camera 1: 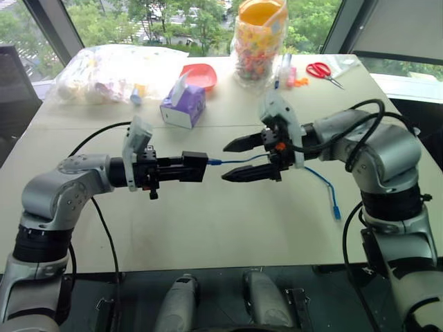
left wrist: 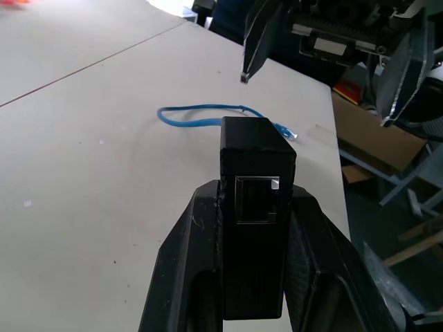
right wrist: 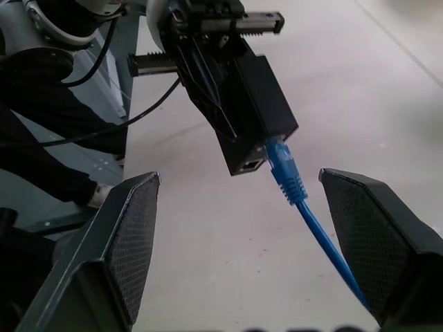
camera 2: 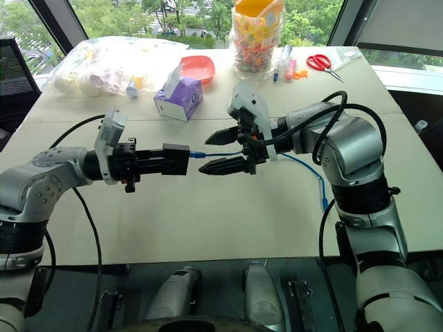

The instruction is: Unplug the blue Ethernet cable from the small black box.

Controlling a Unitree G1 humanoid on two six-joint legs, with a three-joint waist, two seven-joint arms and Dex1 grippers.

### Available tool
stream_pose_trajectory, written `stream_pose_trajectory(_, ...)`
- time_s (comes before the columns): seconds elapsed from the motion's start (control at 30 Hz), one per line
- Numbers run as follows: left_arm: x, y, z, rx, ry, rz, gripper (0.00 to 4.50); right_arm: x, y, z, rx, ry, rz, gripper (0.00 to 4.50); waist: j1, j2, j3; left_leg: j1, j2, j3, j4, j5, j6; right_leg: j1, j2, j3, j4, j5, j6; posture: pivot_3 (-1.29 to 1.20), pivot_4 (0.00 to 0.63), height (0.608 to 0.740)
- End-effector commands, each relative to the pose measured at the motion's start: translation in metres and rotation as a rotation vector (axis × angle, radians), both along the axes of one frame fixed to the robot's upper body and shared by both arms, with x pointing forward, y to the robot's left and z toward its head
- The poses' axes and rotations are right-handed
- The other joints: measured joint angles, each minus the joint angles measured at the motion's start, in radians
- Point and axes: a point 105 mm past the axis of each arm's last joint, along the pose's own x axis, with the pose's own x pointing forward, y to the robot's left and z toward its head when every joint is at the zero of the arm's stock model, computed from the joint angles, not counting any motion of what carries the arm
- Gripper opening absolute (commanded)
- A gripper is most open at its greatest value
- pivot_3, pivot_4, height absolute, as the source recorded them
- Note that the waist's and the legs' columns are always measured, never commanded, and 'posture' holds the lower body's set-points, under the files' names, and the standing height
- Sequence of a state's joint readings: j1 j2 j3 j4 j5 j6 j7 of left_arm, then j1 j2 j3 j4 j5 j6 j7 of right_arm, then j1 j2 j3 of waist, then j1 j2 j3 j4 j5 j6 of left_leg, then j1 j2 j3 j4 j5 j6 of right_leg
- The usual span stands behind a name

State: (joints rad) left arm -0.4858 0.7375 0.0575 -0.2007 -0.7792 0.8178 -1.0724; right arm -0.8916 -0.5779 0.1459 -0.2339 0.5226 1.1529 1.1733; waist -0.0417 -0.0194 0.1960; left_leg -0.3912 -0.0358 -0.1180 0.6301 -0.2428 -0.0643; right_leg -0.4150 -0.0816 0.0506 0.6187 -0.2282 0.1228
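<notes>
a: from my seat i see the beige worktop (camera 1: 208, 228) first, and both arms reach in over it, held above the surface.

b: what sits at the back?

a: a big clear plastic bag (camera 1: 114, 72) at the far left, a jar of coloured bits (camera 1: 259, 41) with an orange lid, a purple tissue box (camera 1: 182, 105) with a red bowl (camera 1: 199, 75) just behind it, and red scissors (camera 1: 322, 71) at the far right.

b: and the grippers?

a: my left gripper (camera 1: 187, 167) is clamped tight on the small black box (camera 1: 194, 166), one finger on each side, holding it up off the worktop. in the left wrist view the box (left wrist: 255, 207) stands between the fingers with an empty port facing the camera.

b: the right one?

a: my right gripper (camera 1: 242, 159) has its fingers spread wide with nothing held. it points at the box from close by, and the cable runs between the two fingers.

b: where is the cable?

a: the blue ethernet cable (camera 1: 320, 181) is still plugged in. the right wrist view shows its plug (right wrist: 280, 160) seated in the box's end face. from there it runs past the right gripper and drops to the worktop on the right, where its free end lies.
</notes>
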Motion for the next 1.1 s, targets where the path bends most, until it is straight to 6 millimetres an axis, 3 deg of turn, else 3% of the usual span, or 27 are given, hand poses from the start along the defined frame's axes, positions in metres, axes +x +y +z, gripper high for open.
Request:
stream_pose_trajectory(0.03, -0.006, -0.002, 0.01, 0.003, -0.052, -0.034, 0.5, -0.002, 0.009, 0.008, 0.022, 0.006, 0.021, 3.82, -0.001, 0.0, 0.0, 0.0, 0.0, 0.0, 0.0, 0.0, 0.0, 0.0, 0.0, 0.0, 0.0, 0.0, 0.0, 0.0, 0.15, 0.74)
stream_pose_trajectory(0.37, -0.007, -0.006, 0.011, 0.004, -0.051, -0.046, 0.5, 0.007, 0.024, 0.001, 0.002, -0.001, -0.002, 3.82, -0.002, 0.0, 0.0, -0.001, 0.0, 0.0, 0.0, 0.0, 0.0, -0.001, 0.0, 0.0, 0.0, 0.0, 0.0, 0.0, 0.15, 0.74)
stream_pose_trajectory(0.53, -0.009, -0.006, 0.009, 0.01, -0.048, -0.049, 0.5, 0.006, 0.024, 0.0, -0.012, 0.004, 0.011, 1.57, -0.002, 0.0, 0.0, -0.001, 0.0, 0.0, 0.0, 0.0, 0.0, -0.001, 0.0, 0.0, 0.0, 0.0, 0.0, 0.0, 0.15, 0.74)
stream_pose_trajectory(0.93, -0.012, -0.008, 0.005, 0.02, -0.046, -0.063, 0.5, 0.004, 0.024, -0.001, -0.042, 0.009, 0.037, 1.57, -0.003, 0.0, 0.0, -0.001, 0.0, 0.0, 0.0, 0.0, 0.0, -0.002, 0.0, 0.0, 0.0, 0.0, 0.0, 0.0, 0.15, 0.74)
stream_pose_trajectory(1.1, -0.014, -0.009, 0.004, 0.023, -0.046, -0.07, 0.5, 0.005, 0.024, -0.002, -0.057, 0.002, 0.039, 0.05, -0.002, 0.0, 0.0, -0.001, 0.0, 0.0, 0.0, 0.0, 0.0, -0.002, 0.0, 0.0, 0.0, 0.0, 0.0, 0.0, 0.15, 0.74)
